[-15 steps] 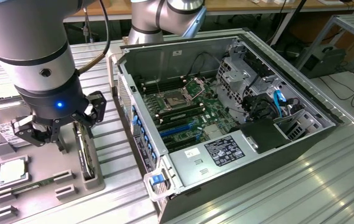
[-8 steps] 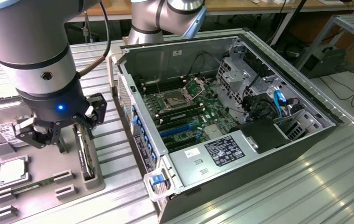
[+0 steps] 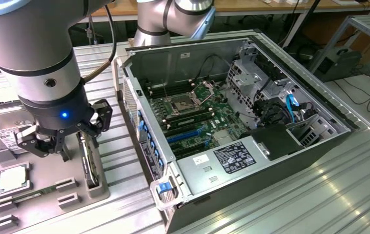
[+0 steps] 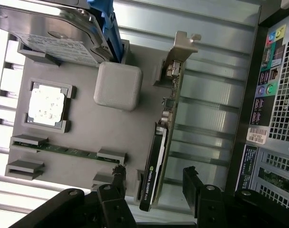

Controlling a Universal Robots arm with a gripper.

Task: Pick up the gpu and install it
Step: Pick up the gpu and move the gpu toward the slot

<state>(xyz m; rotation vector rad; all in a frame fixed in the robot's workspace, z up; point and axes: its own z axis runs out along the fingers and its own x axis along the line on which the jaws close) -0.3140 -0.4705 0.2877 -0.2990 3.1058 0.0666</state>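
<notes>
End effector wide open, empty, over gpu, thin black card, silver bracket

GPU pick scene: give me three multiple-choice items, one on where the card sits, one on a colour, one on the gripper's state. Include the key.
1. Where is the gpu?
A) standing on edge in the tray
B) seated in the computer case
C) lying flat on the table

2. What colour is the tray?
A) blue
B) grey
C) white

3. How is the gripper?
A) shut on the gpu
B) shut on the hard drive
C) open, astride the gpu's end

Key:
1 A, the gpu stands upright in a slot of the tray.
2 B, the tray's moulded surface is grey.
3 C, a finger stands on each side of the gpu, with a gap on both sides.
</notes>
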